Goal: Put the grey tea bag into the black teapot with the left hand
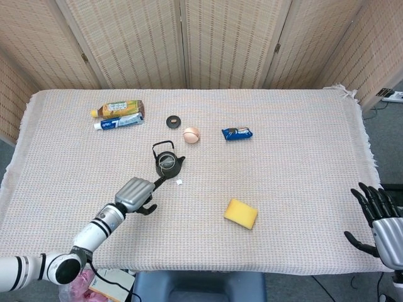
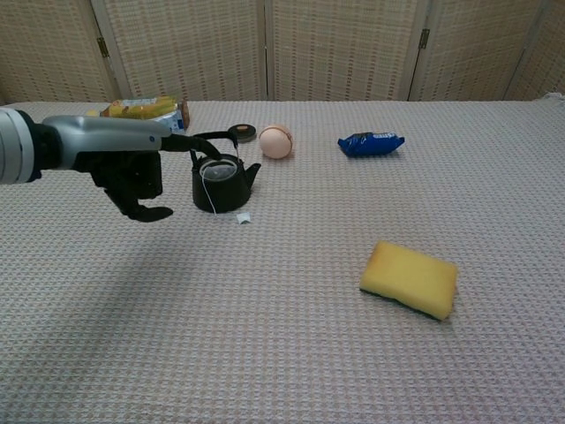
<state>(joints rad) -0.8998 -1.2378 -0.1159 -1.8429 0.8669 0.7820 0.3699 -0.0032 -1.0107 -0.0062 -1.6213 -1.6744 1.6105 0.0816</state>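
The small black teapot stands upright left of the table's middle. The grey tea bag lies inside its open top. Its string runs down the pot's side to a white tag lying on the cloth by the base. My left hand hovers just left of the teapot and holds nothing, with one finger stretched toward the pot's handle and the others bent. In the head view the left hand is in front of and to the left of the pot. My right hand is off the table's front right corner, fingers spread and empty.
The teapot's lid and a pinkish ball lie behind the pot. A blue packet is to their right. A yellow sponge sits front centre. A bottle and a toothpaste tube lie at the back left.
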